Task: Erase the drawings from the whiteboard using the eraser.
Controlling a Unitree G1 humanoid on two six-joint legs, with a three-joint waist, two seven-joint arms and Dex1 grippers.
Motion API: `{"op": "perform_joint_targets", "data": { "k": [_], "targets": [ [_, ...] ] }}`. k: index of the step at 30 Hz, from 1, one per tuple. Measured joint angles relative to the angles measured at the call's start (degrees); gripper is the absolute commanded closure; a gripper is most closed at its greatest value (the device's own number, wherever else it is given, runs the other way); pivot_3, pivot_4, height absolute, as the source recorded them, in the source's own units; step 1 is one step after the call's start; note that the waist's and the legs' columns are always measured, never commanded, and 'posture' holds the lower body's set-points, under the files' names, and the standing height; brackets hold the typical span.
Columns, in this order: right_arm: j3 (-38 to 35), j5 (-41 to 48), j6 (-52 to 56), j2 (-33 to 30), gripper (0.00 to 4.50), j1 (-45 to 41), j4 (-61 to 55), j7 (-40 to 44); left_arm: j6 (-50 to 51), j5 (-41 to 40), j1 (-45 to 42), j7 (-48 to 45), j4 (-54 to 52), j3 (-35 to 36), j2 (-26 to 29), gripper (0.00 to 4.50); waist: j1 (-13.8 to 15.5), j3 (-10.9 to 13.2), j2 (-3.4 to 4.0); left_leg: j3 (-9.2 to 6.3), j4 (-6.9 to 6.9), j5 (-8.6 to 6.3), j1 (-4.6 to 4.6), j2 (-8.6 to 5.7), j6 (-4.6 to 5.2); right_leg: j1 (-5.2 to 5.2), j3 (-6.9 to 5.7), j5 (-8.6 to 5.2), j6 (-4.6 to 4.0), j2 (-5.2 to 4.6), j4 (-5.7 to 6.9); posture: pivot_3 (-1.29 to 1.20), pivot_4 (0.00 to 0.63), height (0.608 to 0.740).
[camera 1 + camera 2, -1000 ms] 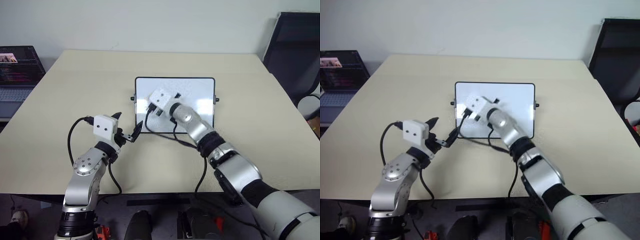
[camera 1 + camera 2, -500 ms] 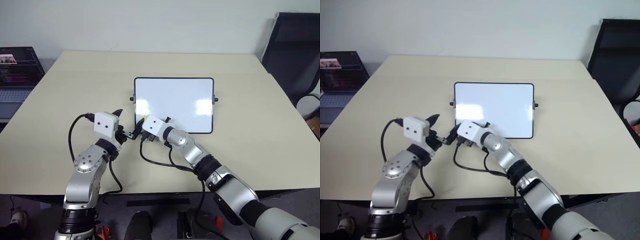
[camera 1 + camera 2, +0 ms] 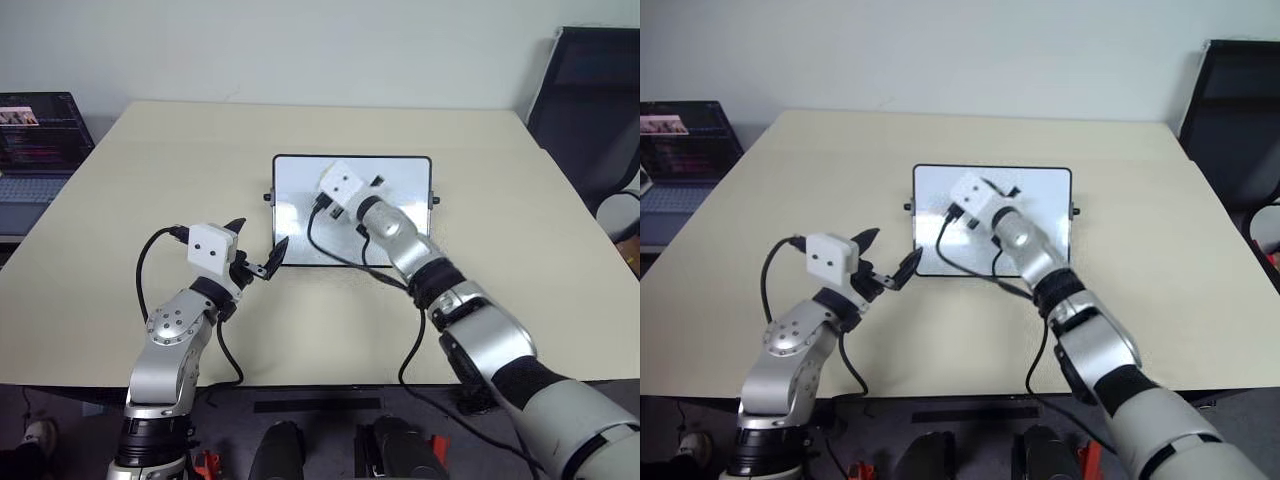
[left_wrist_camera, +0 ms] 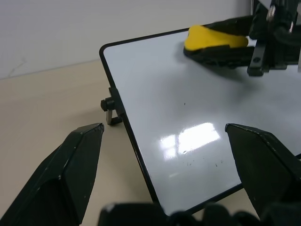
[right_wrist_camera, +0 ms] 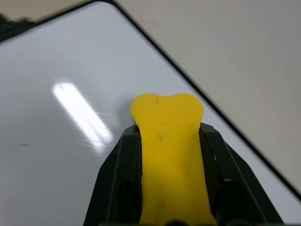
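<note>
Two grippers work over a tan table, where the whiteboard stands propped at a tilt near the middle, its thin black frame and small side knobs plain to see. The right gripper is clamped on the yellow eraser, one black finger along each long side of the block, and the eraser's far end pokes out past the fingertips. In the left wrist view the eraser sits low on the white surface near the board's far edge, its darker underside facing the board; whether it actually presses on the surface cannot be told. From the head camera, the right arm reaches across the board so that its white housing covers the upper middle of it. The left gripper hangs just off the board's near left corner with its two black fingers spread wide apart and nothing between them; whether a fingertip touches the frame cannot be told. On the white surface near that corner a few tiny dark specks show beside a bright glare patch, too small to make out as drawings. A laptop stands open at the table's far left edge, and a dark chair sits off the far right corner.
</note>
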Motion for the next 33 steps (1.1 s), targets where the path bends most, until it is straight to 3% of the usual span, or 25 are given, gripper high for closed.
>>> {"op": "perform_joint_targets", "data": {
  "k": [5, 14, 24, 33],
  "targets": [
    [0.83, -0.21, -1.72, 1.84, 3.30, 3.37, -1.68, 1.25, 0.04, 0.00, -0.04, -0.02, 0.00, -0.04, 0.02, 0.00, -0.33, -0.01, -0.01, -0.03, -0.01, 0.00, 0.03, 0.04, 0.00, 0.00, 0.00, 0.00, -0.01, 0.00, 0.05, 0.00, 0.150, 0.740],
    [9.51, -1.50, 1.73, 6.48, 3.30, 18.85, -15.45, 11.33, 0.11, 0.00, -0.24, -0.06, 0.00, -0.14, 0.12, 0.00, -0.14, -0.02, 0.02, -0.11, 0.01, 0.00, 0.02, 0.06, 0.00, 0.01, -0.07, 0.00, 0.01, 0.00, 0.07, 0.00, 0.150, 0.740],
    [7.19, -0.63, 6.06, -0.02, 3.30, 20.36, -24.67, 13.02, 0.09, -0.05, -1.41, -0.91, 1.27, -0.36, 0.13, 0.00, 0.38, -0.01, 0.02, -0.10, 0.01, 0.00, -0.09, 0.01, 0.00, -0.03, -0.10, -0.01, 0.03, 0.00, -0.01, 0.00, 0.150, 0.740],
    [-0.02, 5.88, 15.63, -7.16, 3.30, 33.66, -49.21, 19.57, -0.22, -0.12, -3.09, -2.57, 4.00, -1.51, 0.13, 0.00, 0.57, 0.01, 0.03, -0.03, -0.06, -0.03, -0.23, 0.00, -0.04, -0.18, -0.05, -0.06, 0.06, 0.00, -0.07, 0.00, 0.150, 0.740]
  ]
}}
